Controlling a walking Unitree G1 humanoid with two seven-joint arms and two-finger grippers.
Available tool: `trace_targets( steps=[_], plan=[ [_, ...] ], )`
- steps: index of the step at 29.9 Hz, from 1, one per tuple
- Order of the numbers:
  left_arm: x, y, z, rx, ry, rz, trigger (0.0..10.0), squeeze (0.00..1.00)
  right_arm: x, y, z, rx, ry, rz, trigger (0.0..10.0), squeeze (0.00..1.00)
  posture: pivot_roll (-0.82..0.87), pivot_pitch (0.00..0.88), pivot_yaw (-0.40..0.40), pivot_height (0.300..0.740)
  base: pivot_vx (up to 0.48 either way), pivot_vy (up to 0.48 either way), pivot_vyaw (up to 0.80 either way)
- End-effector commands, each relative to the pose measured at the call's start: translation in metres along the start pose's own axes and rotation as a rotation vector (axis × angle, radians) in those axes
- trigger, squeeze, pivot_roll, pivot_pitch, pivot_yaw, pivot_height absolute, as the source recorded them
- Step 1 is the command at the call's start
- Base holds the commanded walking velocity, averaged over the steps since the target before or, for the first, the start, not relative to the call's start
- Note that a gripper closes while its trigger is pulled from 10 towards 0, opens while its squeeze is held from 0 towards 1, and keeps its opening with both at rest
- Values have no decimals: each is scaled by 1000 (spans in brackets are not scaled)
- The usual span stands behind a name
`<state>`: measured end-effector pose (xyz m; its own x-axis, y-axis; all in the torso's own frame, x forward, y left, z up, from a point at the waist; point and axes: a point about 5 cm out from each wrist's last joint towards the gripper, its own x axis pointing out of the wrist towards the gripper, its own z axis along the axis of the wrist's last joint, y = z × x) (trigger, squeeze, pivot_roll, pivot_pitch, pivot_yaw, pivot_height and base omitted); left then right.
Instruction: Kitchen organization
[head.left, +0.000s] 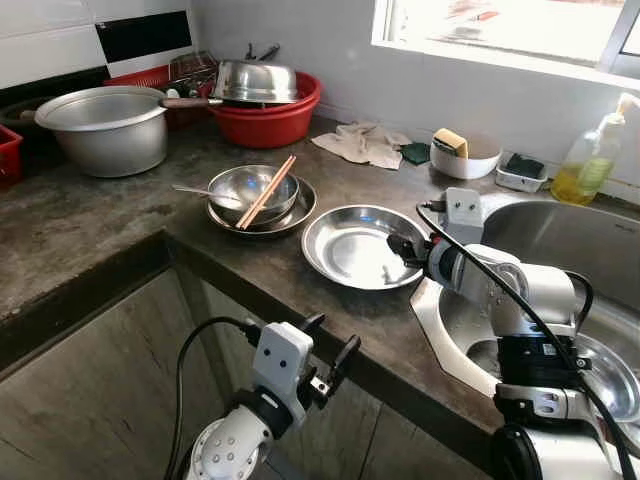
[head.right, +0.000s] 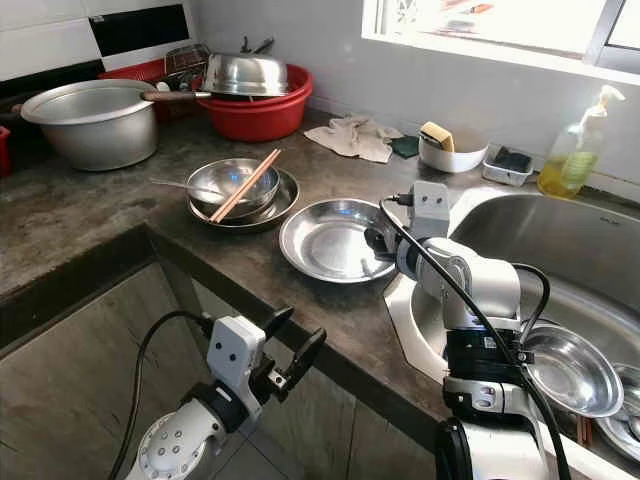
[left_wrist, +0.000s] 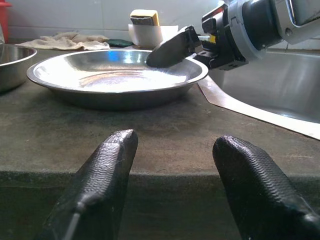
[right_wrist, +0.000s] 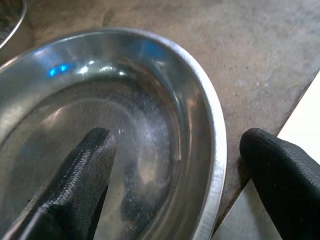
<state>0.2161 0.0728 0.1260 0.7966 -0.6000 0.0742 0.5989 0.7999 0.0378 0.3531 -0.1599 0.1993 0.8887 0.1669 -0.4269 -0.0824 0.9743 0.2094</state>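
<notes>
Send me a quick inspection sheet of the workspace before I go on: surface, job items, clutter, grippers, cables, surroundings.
Surface: dark stone counter, mottled.
Job's things: steel plate by the sink; bowl with chopsticks and spoon, on a second plate.
Clutter: large pot, red basin, cloth, sponge bowl, soap bottle.
Grippers: right gripper open, fingers straddling the steel plate's rim; left gripper open, before the counter's edge.
Cables: black cable along the right arm.
Surroundings: window above, tiled wall.

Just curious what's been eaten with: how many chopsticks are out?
4 chopsticks: 2 in the sink and 2 lying together across the small steel bowl on the counter, beside a spoon. More may be hidden in the red basin.
</notes>
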Motion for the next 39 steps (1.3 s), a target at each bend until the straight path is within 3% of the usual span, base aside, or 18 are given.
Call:
trace_targets(
  steps=[1, 12, 13, 14, 16, 17, 30, 39],
  plan=[
    [-1, -1, 4, 7, -25, -6, 10000, 0, -1, 1, 6, 24, 2, 16, 10000, 0, 72, 0, -62, 740, 0, 0, 0],
    [1, 0, 4, 12, -21, 1, 10000, 0, 4, -3, -3, -37, 122, 19, 10000, 0, 67, 10, -60, 740, 0, 0, 0],
    [1, 0, 4, 13, -21, 1, 10000, 0, 4, -3, -4, -47, 136, 14, 8118, 0, 67, 10, -60, 740, 0, 0, 0],
    [1, 0, 4, 14, -22, 4, 10000, 0, 5, -4, -6, -56, 157, 16, 3333, 0, 67, 13, -63, 740, 0, 0, 0],
    [1, -1, 4, 15, -23, 6, 10000, 0, 6, -4, -7, -54, 162, 17, 3333, 0, 67, 13, -64, 740, 0, 0, 0],
    [1, -1, 4, 16, -24, 10, 10000, 0, 7, -5, -8, -63, 172, 13, 0, 0, 68, 14, -68, 740, 0, 0, 0],
    [2, 0, 5, 21, -28, 18, 10000, 0, 9, -1, -6, -75, 181, 22, 0, 0, 66, 19, -67, 740, 0, 0, 0],
    [3, 1, 5, 23, -29, 28, 10000, 0, 11, -5, 2, -4, 145, -17, 0, 0, 66, 16, -70, 740, 0, 0, 0]
  ],
)
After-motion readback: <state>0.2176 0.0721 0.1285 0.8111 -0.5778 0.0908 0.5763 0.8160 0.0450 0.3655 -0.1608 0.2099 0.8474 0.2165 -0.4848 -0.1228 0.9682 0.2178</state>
